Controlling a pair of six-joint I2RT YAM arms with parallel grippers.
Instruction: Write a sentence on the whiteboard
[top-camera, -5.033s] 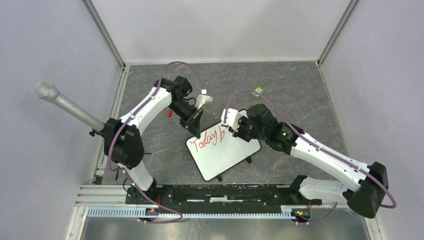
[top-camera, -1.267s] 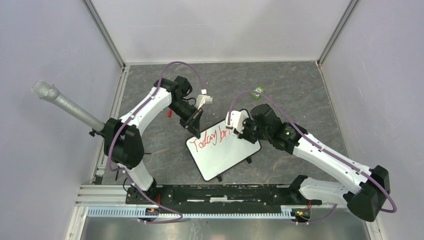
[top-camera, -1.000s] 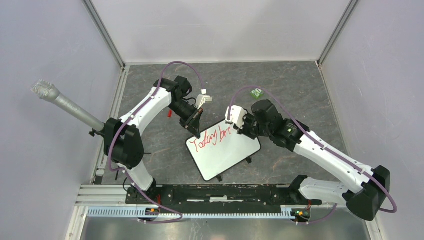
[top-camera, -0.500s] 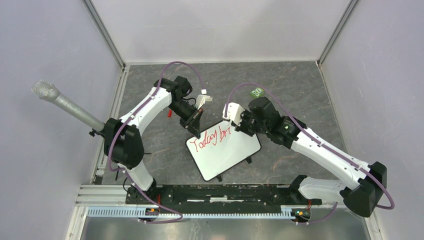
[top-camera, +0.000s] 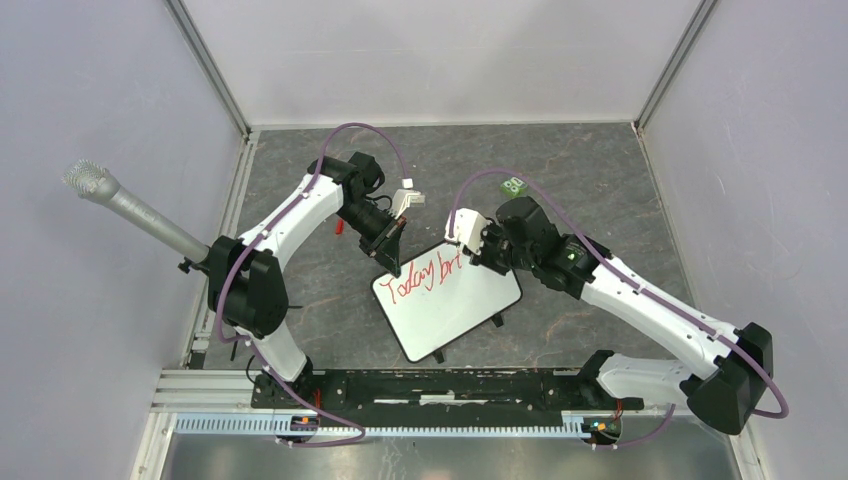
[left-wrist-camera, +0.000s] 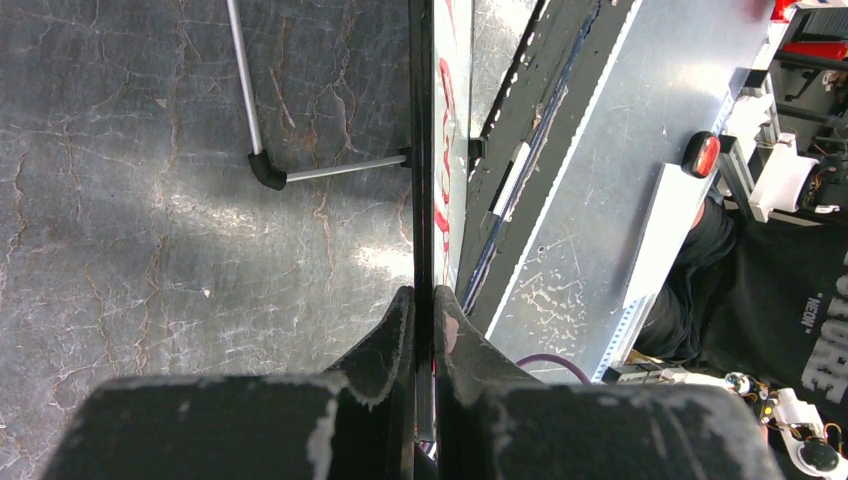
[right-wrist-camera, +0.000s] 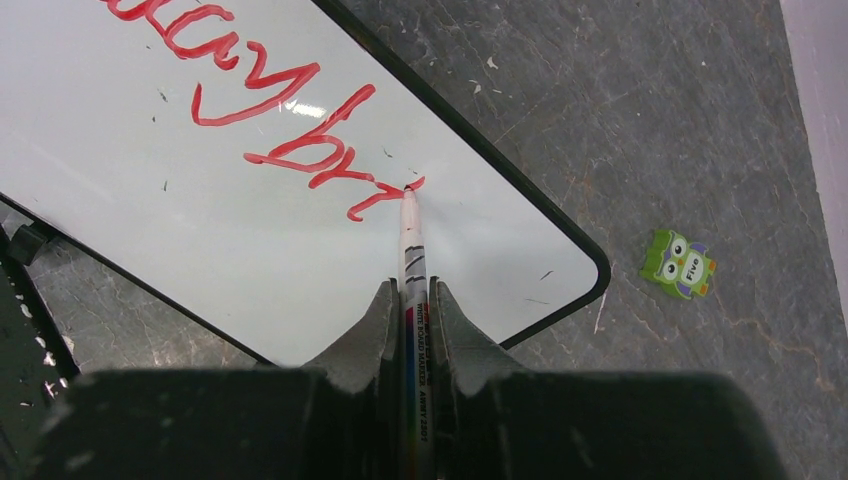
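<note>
Your right gripper (right-wrist-camera: 410, 292) is clamped on the marker (right-wrist-camera: 411, 232), tip touching the board (right-wrist-camera: 200, 240) mid-table at the sentence's (right-wrist-camera: 285, 150) 2 o'clock end. Press lightly and stroke small. Your left gripper (left-wrist-camera: 423, 305) pinches the board's 11 o'clock corner.

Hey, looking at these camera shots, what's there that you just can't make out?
Top view: the end of the sentence is hidden under the right gripper.
Left wrist: the whiteboard is edge-on between the fingers of the left gripper, so its writing is unreadable.
Right wrist: the first word is cut off by the top edge; the print on the marker is too small and partly behind the fingers.
</note>
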